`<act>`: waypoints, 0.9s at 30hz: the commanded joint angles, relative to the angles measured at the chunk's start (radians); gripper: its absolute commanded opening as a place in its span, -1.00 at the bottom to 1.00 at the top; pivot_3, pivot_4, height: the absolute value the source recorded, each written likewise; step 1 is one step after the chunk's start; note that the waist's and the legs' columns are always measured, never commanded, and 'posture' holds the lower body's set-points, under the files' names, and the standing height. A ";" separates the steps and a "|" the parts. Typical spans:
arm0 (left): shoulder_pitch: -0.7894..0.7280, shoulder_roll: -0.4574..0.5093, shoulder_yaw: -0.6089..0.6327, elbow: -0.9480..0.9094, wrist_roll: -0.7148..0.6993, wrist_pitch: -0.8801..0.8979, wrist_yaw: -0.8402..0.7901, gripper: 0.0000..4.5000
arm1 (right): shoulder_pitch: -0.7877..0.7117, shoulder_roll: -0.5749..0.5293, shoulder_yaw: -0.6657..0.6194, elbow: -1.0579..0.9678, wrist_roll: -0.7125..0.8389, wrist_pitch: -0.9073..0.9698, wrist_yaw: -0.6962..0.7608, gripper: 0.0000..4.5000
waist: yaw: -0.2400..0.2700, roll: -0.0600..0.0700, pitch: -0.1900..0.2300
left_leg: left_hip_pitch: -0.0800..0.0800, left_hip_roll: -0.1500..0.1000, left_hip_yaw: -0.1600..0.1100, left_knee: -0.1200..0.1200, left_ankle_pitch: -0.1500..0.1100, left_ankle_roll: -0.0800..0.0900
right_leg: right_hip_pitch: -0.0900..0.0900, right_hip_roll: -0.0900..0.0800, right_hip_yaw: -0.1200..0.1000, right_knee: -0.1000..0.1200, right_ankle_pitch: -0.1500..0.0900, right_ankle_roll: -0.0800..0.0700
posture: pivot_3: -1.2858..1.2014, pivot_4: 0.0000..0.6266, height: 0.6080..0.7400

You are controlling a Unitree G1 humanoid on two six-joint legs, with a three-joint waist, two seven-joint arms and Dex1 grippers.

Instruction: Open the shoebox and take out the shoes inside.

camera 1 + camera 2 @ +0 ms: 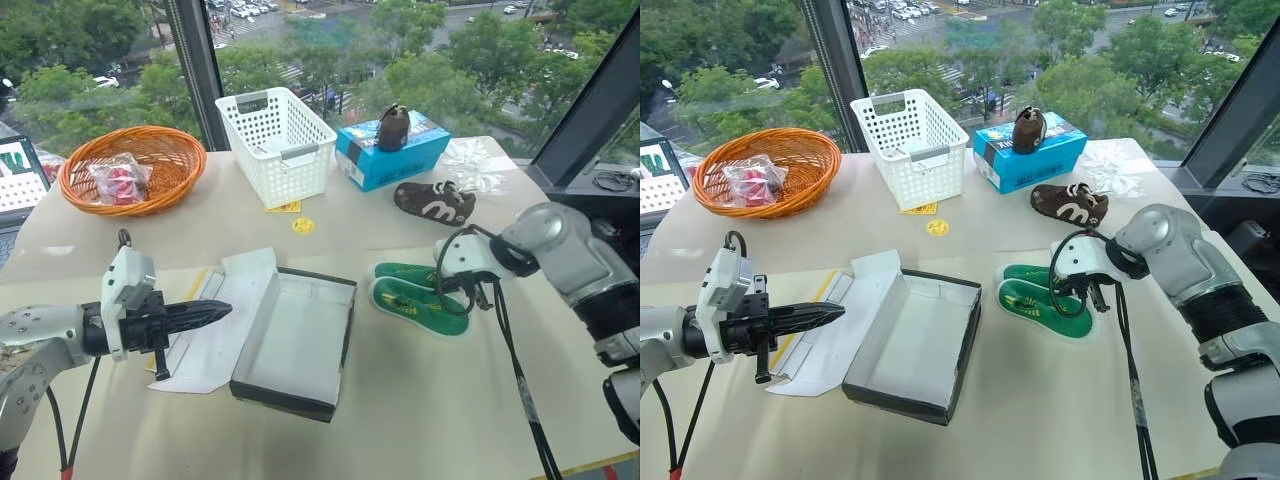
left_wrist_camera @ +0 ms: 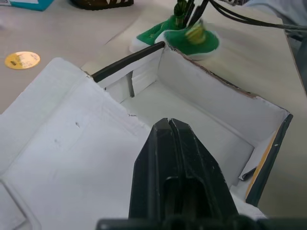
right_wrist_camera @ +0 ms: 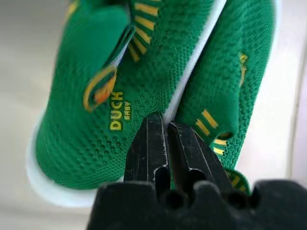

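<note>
Your shoebox (image 1: pixel 297 345) sits open in the middle of the table (image 1: pixel 420 420), its white tray empty and its lid folded out flat on the side toward your left gripper (image 1: pixel 215 312), which hovers over that lid with its fingers pressed together. The shoes (image 1: pixel 418 296) lie side by side on the table just beside the shoebox, on its right, out of the tray. Your right gripper (image 1: pixel 1092 290) is down at them, fingers nearly together and pinching at the seam where the two green uppers meet (whether they actually hold fabric, you cannot tell). Beyond the shoebox stands a white perforated basket (image 1: pixel 277 143), with nothing visible in it; left of that an orange woven basket (image 1: pixel 133 168) holds a clear packet with something red. Right of the white basket, a blue box (image 1: pixel 391 150) carries one brown shoe (image 1: pixel 393 127) on top, its mate (image 1: pixel 434 202) on the table nearby.
</note>
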 commanded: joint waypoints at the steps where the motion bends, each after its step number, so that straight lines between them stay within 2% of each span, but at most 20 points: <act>1: -0.009 0.013 0.021 -0.024 -0.018 0.005 0.004 -1.00 | 0.021 0.015 -0.040 0.001 -0.019 -0.017 -0.024 -0.65 | -0.001 0.000 0.000 | 0.000 0.000 0.000 0.000 0.000 0.000 | 0.000 0.000 0.000 0.000 0.000 0.000 | 0.03 -0.52 0.86; 3: -0.011 0.012 0.019 -0.025 -0.019 0.007 0.004 -1.00 | 0.029 0.025 -0.058 -0.018 -0.018 -0.006 -0.034 -0.42 | -0.003 0.000 0.000 | 0.000 0.000 0.000 0.000 0.000 0.000 | 0.000 0.000 0.000 -0.001 0.000 0.000 | 0.03 -0.52 0.86; 6: -0.015 0.011 0.015 -0.024 -0.019 0.007 0.005 -1.00 | 0.028 0.036 -0.091 -0.053 -0.020 -0.009 -0.062 0.07 | -0.006 0.000 0.000 | 0.001 0.000 0.000 0.000 0.000 0.000 | 0.001 0.000 0.001 0.000 0.000 0.000 | 0.03 -0.52 0.86; 13: -0.030 0.003 -0.002 -0.003 -0.002 -0.009 0.008 -1.00 | -0.007 -0.016 -0.203 -0.145 0.038 0.085 -0.028 0.07 | -0.009 0.000 0.000 | 0.002 0.000 0.000 0.000 0.001 -0.001 | 0.001 0.000 0.001 0.002 0.001 0.000 | 0.03 -0.52 0.86; 19: -0.036 -0.043 0.010 0.043 0.024 -0.034 0.054 -1.00 | 0.030 -0.082 -0.352 -0.302 0.201 0.290 0.023 0.07 | -0.006 0.000 0.000 | 0.001 0.000 0.000 0.000 0.000 0.000 | 0.001 0.000 0.000 0.001 0.001 0.000 | 0.03 -0.52 0.86; 21: -0.030 -0.077 0.032 0.083 0.051 -0.053 0.103 -1.00 | 0.045 -0.076 -0.423 -0.333 0.253 0.415 -0.034 0.07 | -0.005 0.000 0.000 | 0.001 0.000 0.000 0.000 0.000 0.001 | 0.001 0.000 0.001 0.001 0.001 0.000 | 0.03 -0.52 0.86; 25: -0.023 -0.191 0.085 0.156 0.161 -0.114 0.316 -1.00 | 0.160 -0.043 -0.599 -0.396 0.250 0.578 -0.288 0.07 | 0.001 0.000 0.000 | 0.001 0.000 0.000 0.001 -0.001 0.001 | 0.001 0.000 0.001 0.000 0.001 0.001 | 0.03 -0.52 0.86; 27: -0.034 -0.255 0.094 0.175 0.196 -0.104 0.438 -1.00 | 0.229 0.019 -0.690 -0.452 0.251 0.674 -0.440 0.07 | 0.008 0.000 0.000 | 0.001 0.000 0.000 0.001 -0.001 0.001 | 0.002 -0.001 0.001 0.001 0.002 0.001 | 0.03 -0.52 0.86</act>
